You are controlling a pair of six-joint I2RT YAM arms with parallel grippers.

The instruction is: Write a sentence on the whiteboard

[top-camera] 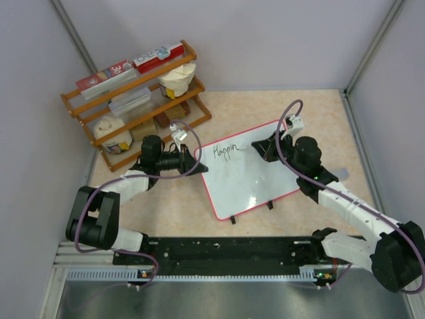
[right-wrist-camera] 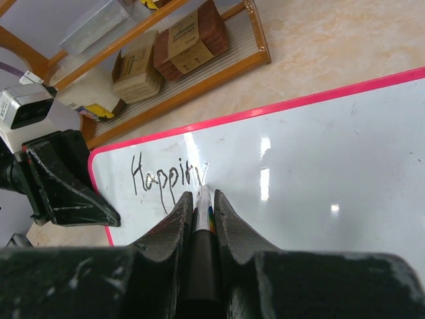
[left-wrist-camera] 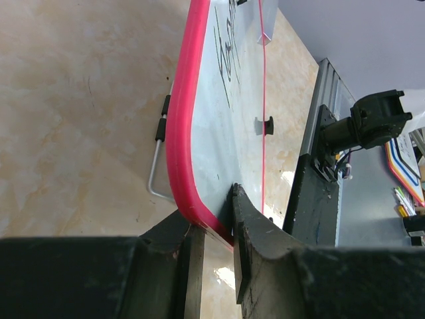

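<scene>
The whiteboard (top-camera: 255,179), white with a thin red rim, lies tilted on the table in the middle of the top view. The sentence (top-camera: 224,151) reads "Happin" in black near the board's top left corner. My left gripper (top-camera: 196,161) is shut on that corner, and in the left wrist view its jaws (left-wrist-camera: 216,232) pinch the red rim of the whiteboard (left-wrist-camera: 219,133). My right gripper (top-camera: 265,147) hangs over the board's upper middle. In the right wrist view it (right-wrist-camera: 201,199) is shut on a marker (right-wrist-camera: 204,214), whose tip touches the board right after the last letter of the sentence (right-wrist-camera: 166,176).
A wooden shelf rack (top-camera: 133,100) with boxes, tubs and cartons stands at the back left, close behind the left arm. Grey walls close in the table on three sides. A black rail (top-camera: 219,252) carries both arm bases at the near edge. A wire stand (left-wrist-camera: 156,179) sticks out under the board.
</scene>
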